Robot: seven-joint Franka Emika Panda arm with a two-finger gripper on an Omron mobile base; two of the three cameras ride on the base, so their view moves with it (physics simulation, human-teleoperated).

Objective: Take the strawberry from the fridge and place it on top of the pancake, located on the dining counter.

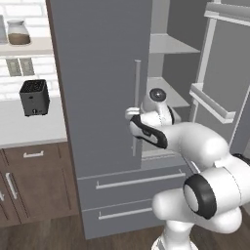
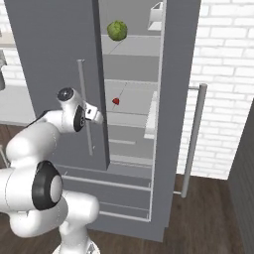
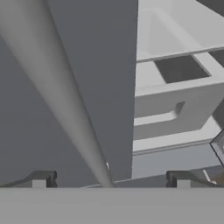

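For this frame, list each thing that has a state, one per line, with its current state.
fridge: right door swung open, left door shut, both bottom drawers shut.
strawberry: resting on a middle fridge shelf, not grasped.
cabbage: sitting on the shelf above.
gripper: open, fingers in front of the left door's handle, holding nothing.
toaster: upright on the wall counter.

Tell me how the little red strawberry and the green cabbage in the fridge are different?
The strawberry is tiny and bright red; the cabbage is a much bigger green ball. The strawberry sits on a lower shelf, the cabbage on a shelf higher up. The strawberry is nearer the gripper; the cabbage is well above it. Both rest inside the open fridge, untouched.
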